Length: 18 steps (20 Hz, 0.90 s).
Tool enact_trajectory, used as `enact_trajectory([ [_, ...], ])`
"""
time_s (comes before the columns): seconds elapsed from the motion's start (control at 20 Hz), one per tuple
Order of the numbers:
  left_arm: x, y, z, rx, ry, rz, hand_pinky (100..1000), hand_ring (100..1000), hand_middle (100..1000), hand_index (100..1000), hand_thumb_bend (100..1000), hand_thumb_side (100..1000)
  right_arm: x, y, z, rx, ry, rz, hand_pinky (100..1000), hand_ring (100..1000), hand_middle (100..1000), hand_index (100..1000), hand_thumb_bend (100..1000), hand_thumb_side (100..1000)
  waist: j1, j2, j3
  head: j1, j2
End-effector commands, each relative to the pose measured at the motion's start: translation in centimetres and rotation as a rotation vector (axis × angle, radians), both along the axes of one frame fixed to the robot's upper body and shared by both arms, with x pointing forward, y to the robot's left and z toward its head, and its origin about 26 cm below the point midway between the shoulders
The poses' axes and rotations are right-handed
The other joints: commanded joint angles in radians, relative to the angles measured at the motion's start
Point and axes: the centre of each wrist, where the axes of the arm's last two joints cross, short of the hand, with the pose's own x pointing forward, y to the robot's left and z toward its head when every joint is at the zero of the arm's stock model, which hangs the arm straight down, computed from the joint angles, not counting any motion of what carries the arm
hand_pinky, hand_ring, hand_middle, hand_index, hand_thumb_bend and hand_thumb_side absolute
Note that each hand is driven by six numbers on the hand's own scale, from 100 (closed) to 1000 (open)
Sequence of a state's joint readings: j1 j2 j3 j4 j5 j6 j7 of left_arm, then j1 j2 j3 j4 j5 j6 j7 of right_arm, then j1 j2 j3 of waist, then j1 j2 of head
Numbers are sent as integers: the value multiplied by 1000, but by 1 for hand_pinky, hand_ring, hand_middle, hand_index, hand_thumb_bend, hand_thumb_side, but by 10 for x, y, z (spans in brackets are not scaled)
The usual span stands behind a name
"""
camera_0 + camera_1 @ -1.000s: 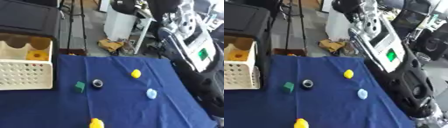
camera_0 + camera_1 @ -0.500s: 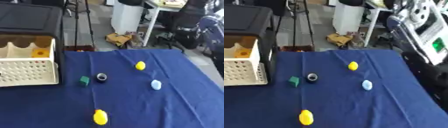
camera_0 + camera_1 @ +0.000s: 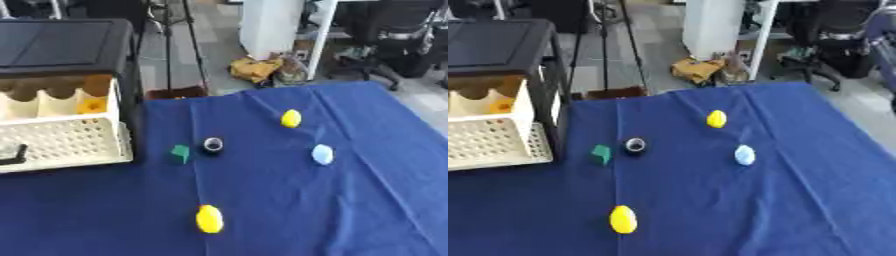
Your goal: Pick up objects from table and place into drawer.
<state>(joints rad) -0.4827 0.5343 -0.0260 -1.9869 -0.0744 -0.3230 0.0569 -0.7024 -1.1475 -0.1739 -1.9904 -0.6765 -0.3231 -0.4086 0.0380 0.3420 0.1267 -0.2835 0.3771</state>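
Five small things lie loose on the blue tablecloth (image 3: 350,210), well apart from the drawer. Nearest the drawer is a green block (image 3: 180,153), with a small dark round thing (image 3: 213,145) showing a pale centre just beside it. Farther right sit a yellow egg-shaped piece (image 3: 290,118) and, nearer the camera, a pale blue one (image 3: 322,154). A larger yellow oval (image 3: 209,218) lies alone toward the near edge.

The left eye view alone shows a dark handle (image 3: 12,155) at the drawer's front; the right eye view cuts it off.

The cream perforated drawer (image 3: 61,142) stands pulled out from a black cabinet (image 3: 66,42) at the left. Inside, in a rear compartment, rests an orange-yellow object (image 3: 90,105).

Neither robot hand appears in either view, so their state cannot be told.
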Motion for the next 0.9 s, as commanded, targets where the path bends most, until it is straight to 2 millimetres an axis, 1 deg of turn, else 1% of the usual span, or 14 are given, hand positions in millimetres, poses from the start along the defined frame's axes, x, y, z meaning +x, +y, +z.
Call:
enact_trajectory([
  [0.05,-6,17,12,86,-81,86,441,625,666,832,100,784,-3,-4,-2,5,-56,42,680,839,647,850,100,1000,5,-25,-7,51,12],
  [0.2,-9,29,13,183,-113,174,363,570,654,818,100,738,5,-7,-16,17,-53,73,688,844,656,845,100,1000,16,-28,-14,73,17],
  [0.25,-11,34,12,235,-118,208,357,564,657,822,100,737,7,-8,-20,21,-57,81,688,844,658,844,100,1000,18,-29,-17,77,19],
  [0.3,-12,37,11,300,-113,240,361,570,685,850,100,781,9,-9,-24,23,-61,86,689,847,660,843,100,1000,21,-30,-19,80,20],
  [0.35,-13,41,11,396,-98,276,366,573,702,861,100,801,11,-10,-28,23,-64,90,690,849,660,843,100,1000,24,-32,-22,84,22],
  [0.4,-15,45,10,495,-81,309,373,572,714,884,100,851,13,-11,-32,23,-66,93,692,852,662,844,100,1000,27,-33,-25,87,24],
  [0.45,-16,48,10,602,-59,337,374,572,721,892,100,879,15,-11,-36,23,-66,95,693,852,661,845,100,1000,30,-34,-28,92,26],
  [0.55,-18,52,12,805,-24,380,379,558,722,899,100,879,19,-11,-44,19,-56,95,699,857,656,847,100,1000,36,-36,-32,103,34],
  [0.65,-19,54,16,958,3,402,373,560,720,894,100,880,22,-11,-50,8,-43,96,702,860,650,848,100,1000,42,-40,-38,117,45],
  [0.75,-20,55,19,1098,39,414,414,579,731,894,100,905,25,-9,-56,2,-28,101,705,863,647,849,100,1000,49,-44,-45,132,55],
  [0.8,-21,55,20,1159,61,420,448,595,755,904,100,951,26,-9,-58,0,-22,105,708,866,645,850,100,1000,52,-46,-48,139,58],
  [0.9,-22,55,19,1278,126,426,463,607,790,929,100,1000,28,-7,-62,-8,-10,113,711,868,641,850,100,1000,58,-48,-53,154,65],
])
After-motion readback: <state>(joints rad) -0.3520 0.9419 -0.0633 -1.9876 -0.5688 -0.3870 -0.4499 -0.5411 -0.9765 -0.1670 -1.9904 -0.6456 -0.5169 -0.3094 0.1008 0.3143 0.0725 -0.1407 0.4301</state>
